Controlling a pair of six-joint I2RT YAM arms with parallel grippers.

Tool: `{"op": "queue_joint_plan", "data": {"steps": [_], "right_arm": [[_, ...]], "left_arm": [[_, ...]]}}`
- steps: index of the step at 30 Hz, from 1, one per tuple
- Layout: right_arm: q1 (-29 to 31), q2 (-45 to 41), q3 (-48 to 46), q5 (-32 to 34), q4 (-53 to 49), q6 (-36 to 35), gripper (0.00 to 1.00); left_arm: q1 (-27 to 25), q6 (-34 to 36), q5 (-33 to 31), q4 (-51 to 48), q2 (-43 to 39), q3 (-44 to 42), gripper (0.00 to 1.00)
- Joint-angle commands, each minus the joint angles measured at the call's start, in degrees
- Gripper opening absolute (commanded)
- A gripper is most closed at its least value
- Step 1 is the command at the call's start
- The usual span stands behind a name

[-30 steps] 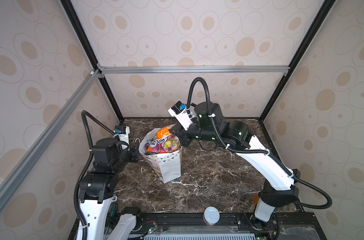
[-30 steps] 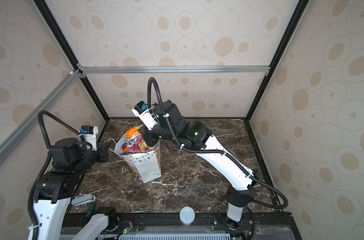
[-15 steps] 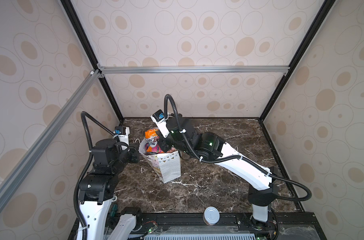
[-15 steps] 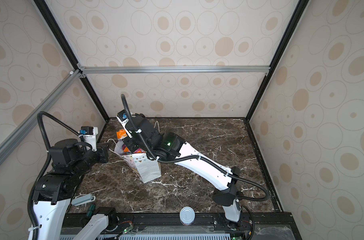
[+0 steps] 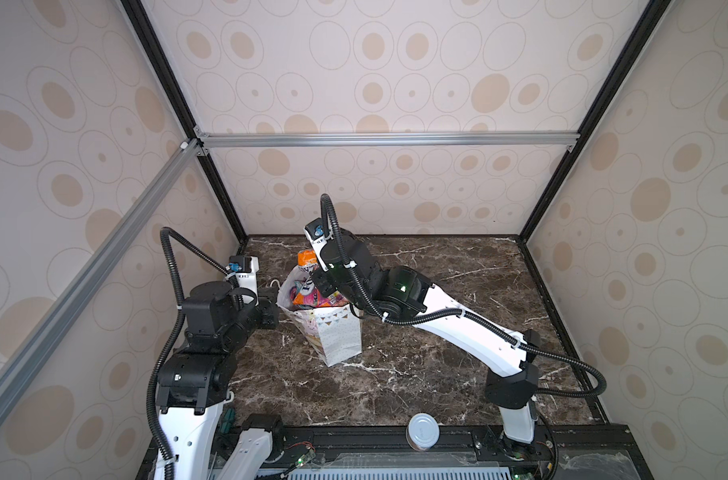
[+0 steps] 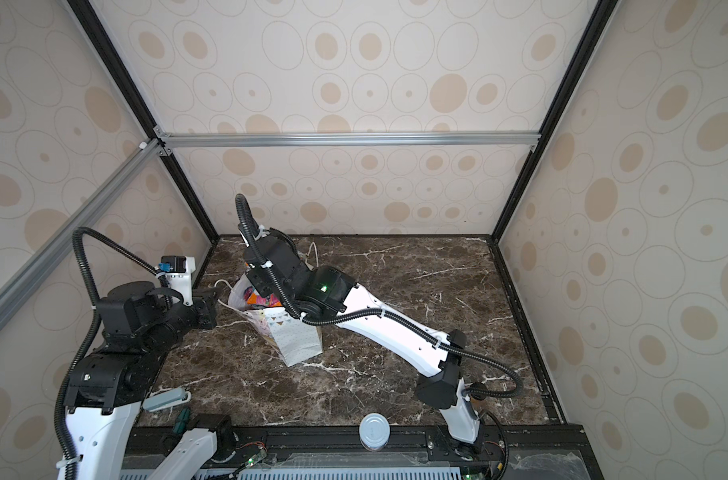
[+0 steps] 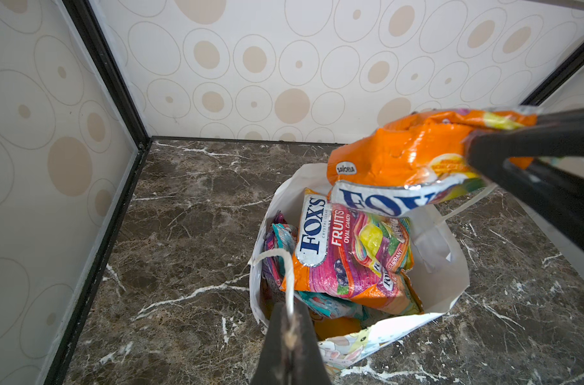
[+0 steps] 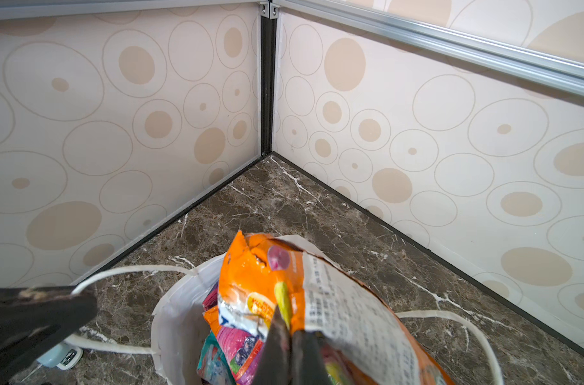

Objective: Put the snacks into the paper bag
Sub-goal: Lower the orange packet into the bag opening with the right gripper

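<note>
1. In both top views, the paper bag (image 5: 340,336) stands upright at the far left of the surface (image 5: 437,374), heaped with snacks (image 5: 312,296). My right gripper (image 5: 313,275) carries the orange packet (image 5: 307,259) above the bag's far rim. If I release here, I judge it may ride the heap and slide out.
2. Left wrist view: my left gripper (image 7: 289,333) is pressed together on the cord handle (image 7: 285,266). Pulling it too hard could tip the bag.
3. Right wrist view: the jaws pinch the packet's near edge. The slick film could slip out early.
</note>
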Motion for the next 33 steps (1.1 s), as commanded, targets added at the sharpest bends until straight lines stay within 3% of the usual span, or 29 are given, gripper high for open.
{"op": "queue_joint_plan", "data": {"steps": [1, 18, 26, 33], "right_arm": [[-0.95, 1.36, 1.53, 0.80, 2.24, 1.19, 0.00], [-3.02, 4.51, 0.14, -2.24, -0.39, 3.93, 0.00], [-3.04, 1.47, -2.16, -7.18, -6.43, 5.43, 0.40], [-3.18, -2.06, -1.05, -18.58, -8.23, 4.61, 0.54]], "left_arm": [[0.08, 1.74, 0.21, 3.26, -1.09, 0.70, 0.00], [0.04, 2.26, 0.01, 3.66, -1.08, -0.46, 0.00], [0.04, 2.27, 0.26, 4.22, -1.10, -1.41, 0.00], [0.04, 2.53, -0.15, 4.23, -1.32, -1.60, 0.00]]}}
